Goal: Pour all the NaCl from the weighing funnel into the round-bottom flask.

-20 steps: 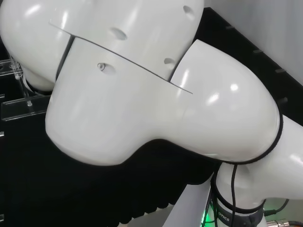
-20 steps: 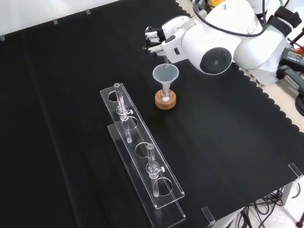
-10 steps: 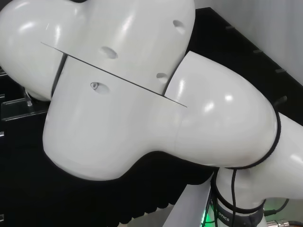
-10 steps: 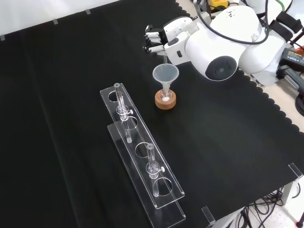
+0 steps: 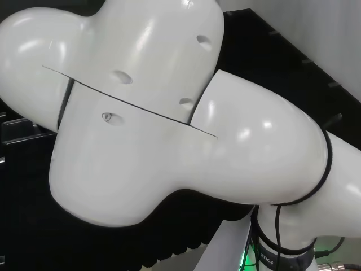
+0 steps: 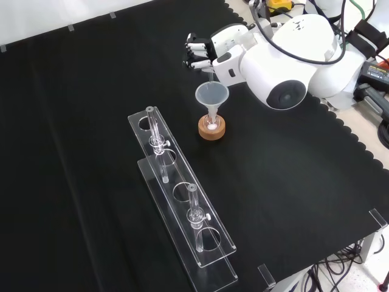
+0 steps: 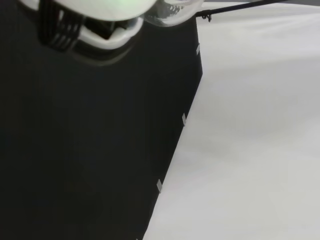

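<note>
In the front view the hand (image 6: 200,52) hovers just beyond and above a clear plastic funnel (image 6: 211,95). Its fingers are curled round a small clear weighing funnel (image 6: 211,73), whose thin end slants down toward the plastic funnel's rim. The plastic funnel sits in the neck of a round-bottom flask (image 6: 211,123) on a cork ring (image 6: 211,130). A little white powder shows in the flask's bottom. In the wrist view a blurred part of the hand (image 7: 85,25) and a clear glass piece (image 7: 172,12) show above the black cloth.
A clear two-tier tube rack (image 6: 182,201) with two glass tubes stands nearer the camera, left of the flask in the front view. The arm's big white link (image 6: 285,67) is beside the hand; in the head view the white links (image 5: 141,113) block the bench. The cloth's edge (image 7: 182,120) runs through the wrist view.
The arm's large link has swung slightly right and nearer the camera in the front view. The hand has stayed over the funnel, turning a little.
</note>
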Controlling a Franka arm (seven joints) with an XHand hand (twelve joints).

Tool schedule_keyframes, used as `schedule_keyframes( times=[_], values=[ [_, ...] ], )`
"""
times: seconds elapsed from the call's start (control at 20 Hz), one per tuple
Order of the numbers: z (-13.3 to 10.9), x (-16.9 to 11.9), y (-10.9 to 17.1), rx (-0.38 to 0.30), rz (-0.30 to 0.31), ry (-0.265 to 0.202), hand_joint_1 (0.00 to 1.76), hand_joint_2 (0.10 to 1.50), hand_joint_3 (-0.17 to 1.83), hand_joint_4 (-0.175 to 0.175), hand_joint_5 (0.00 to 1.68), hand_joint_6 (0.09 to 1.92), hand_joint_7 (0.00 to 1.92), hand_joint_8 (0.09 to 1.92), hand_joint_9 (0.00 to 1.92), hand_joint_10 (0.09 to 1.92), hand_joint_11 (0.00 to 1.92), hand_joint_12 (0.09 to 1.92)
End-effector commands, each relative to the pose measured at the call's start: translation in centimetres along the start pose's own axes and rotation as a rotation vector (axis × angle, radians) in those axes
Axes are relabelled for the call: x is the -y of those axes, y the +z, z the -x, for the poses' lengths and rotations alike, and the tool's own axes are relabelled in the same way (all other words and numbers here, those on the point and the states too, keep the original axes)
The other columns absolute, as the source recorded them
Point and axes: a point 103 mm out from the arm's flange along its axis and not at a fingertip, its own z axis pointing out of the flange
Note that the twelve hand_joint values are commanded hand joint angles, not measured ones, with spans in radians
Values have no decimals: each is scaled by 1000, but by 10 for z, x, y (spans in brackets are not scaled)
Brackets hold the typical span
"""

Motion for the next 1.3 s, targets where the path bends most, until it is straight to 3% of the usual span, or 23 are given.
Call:
schedule_keyframes(
  times=[0.05,0.75,1.05,1.3],
  values=[
    [0,2,-3,23,10,7,1135,627,698,175,1297,647,559,660,979,252,865,986],
    [2,3,-3,-43,3,6,1135,626,699,175,1298,646,559,660,979,252,863,985],
    [6,4,0,-138,-3,-3,1135,626,700,175,1298,646,559,660,979,252,864,985],
    [10,4,2,-271,-6,-23,1135,625,700,175,1298,646,559,660,979,252,866,984]
  ],
)
